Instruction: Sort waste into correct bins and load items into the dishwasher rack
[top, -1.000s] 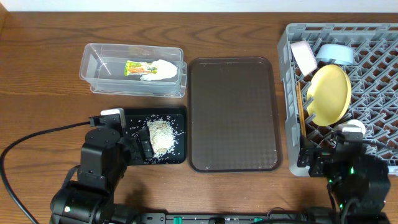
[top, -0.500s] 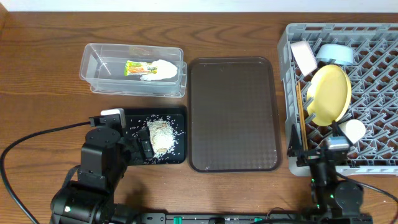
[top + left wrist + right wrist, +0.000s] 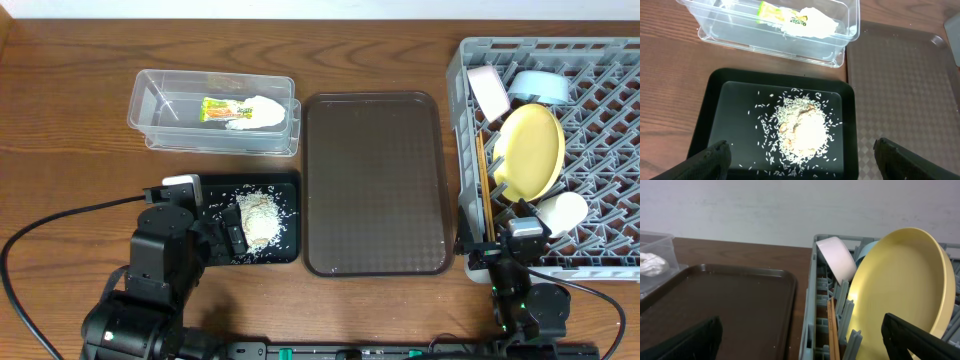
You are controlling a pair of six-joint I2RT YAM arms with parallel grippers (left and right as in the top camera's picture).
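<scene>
The chopsticks (image 3: 832, 330) lie between the wall of the dishwasher rack (image 3: 809, 310) and the upright yellow plate (image 3: 900, 290). Both arms crouch low on the bench (image 3: 60, 130), at 7 and 5 o'clock. The left pincer (image 3: 802, 150) hangs spread over rice scraps (image 3: 802, 127) in the black tray (image 3: 710, 125); the right pincer (image 3: 805, 340) is likewise apart.

right hand (image 3: 801, 325) still over the rack's front left corner, white cup (image 3: 560, 212) left lying inside

A: Waste, where was it?
B: Snack wrapper w/ white paper (image 3: 240, 111) lay in clear tub (image 3: 150, 112). Rice heap (image 3: 802, 127) sat in black tray (image 3: 720, 110).
A: Dishes?
B: All in grey rack (image 3: 600, 120): yellow plate (image 3: 528, 150) on edge, white bowl (image 3: 488, 88), blue bowl (image 3: 540, 88), cup (image 3: 560, 212), chopsticks (image 3: 483, 180).
</scene>
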